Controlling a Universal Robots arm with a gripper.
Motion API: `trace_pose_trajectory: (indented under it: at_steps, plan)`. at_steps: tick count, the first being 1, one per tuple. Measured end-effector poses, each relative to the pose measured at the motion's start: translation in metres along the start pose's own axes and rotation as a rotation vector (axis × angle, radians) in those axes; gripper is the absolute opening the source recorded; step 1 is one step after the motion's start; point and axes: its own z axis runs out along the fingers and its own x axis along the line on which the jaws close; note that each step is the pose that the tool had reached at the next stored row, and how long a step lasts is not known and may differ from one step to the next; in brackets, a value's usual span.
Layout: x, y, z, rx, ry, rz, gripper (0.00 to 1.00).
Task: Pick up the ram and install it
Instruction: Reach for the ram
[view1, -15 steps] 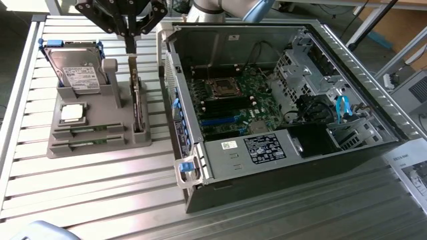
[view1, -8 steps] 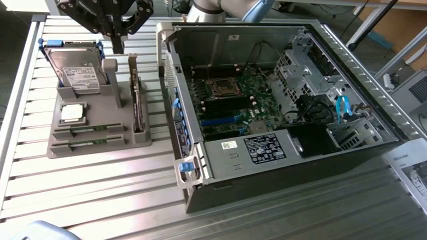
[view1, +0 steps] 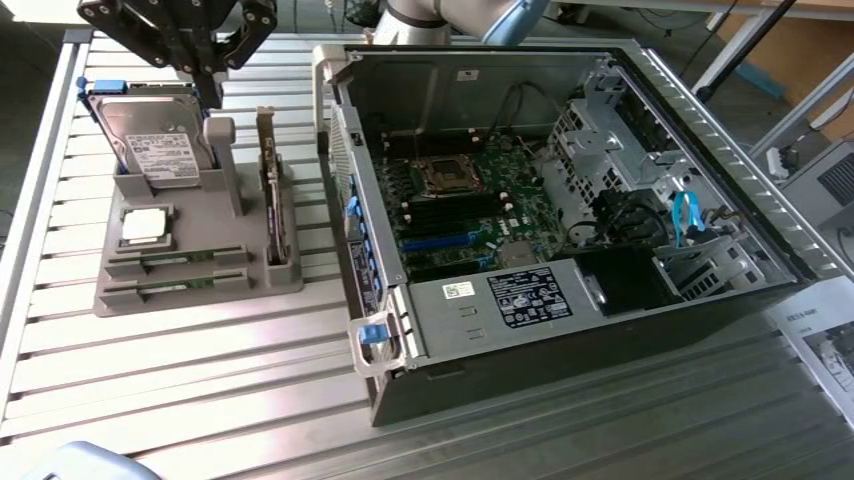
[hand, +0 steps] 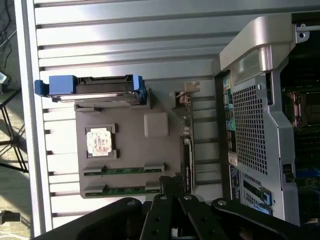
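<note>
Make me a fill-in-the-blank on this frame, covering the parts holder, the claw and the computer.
1. The grey holder carries ___ ram sticks lying flat in its slots.
2. The hard drive stands upright in a ___ bracket.
3. The claw is ___, with nothing in it.
4. The computer case lies with its side ___, showing the motherboard.
Missing words: two; blue; shut; open.

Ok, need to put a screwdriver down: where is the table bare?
Bare slats of the table at the exterior view's lower left, bordered by the grey parts holder and the computer case. Crowded: the narrow strip between holder and case.
</note>
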Motion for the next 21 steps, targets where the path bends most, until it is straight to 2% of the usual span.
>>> trace_pose_trajectory:
  at_steps: [11, 21]
  plan:
    - [0.033, -0.0025, -0.0008, -0.0001, 0.0, 0.0, 0.1]
    - [0.037, -0.0028, -0.001, 0.0, 0.0, 0.0, 0.1]
